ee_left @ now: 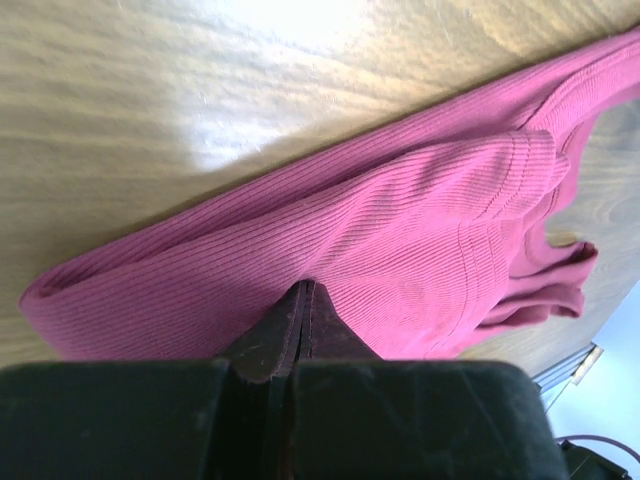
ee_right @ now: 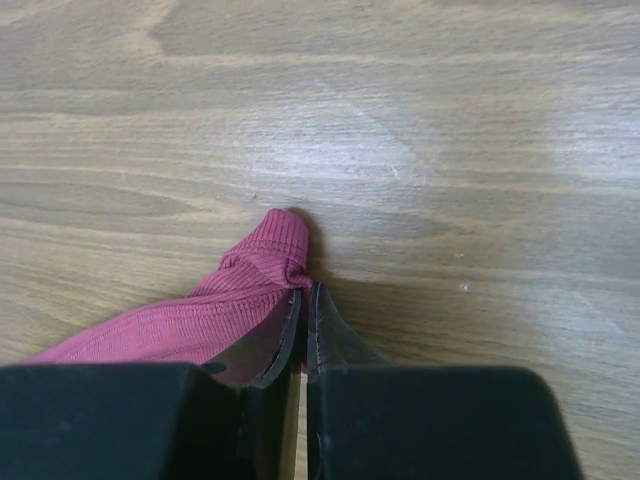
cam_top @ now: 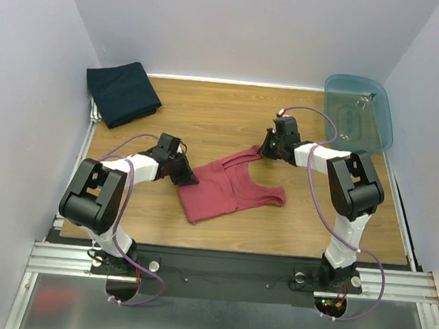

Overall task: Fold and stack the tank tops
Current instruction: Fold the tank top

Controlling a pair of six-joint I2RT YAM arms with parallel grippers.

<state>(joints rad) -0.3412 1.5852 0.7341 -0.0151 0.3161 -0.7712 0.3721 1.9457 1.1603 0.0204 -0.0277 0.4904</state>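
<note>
Left end effector (cam_top: 190,180) and right end effector (cam_top: 264,154) each clamp the maroon tank top (cam_top: 229,190); best lifted together, keeping cloth taut.

Left gripper (ee_left: 305,297) pinching maroon tank top (ee_left: 400,230), wooden table (ee_left: 150,100) beneath

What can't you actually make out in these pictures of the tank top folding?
Top view: how many layers the navy tank top has; too small and dark.
Top view: whether the blue tub holds anything; glare on translucent plastic.
Left wrist view: maroon tank top beneath the left pincer; its own body covers it.
Right wrist view: most of that top; right pincer and edges hide it.
</note>
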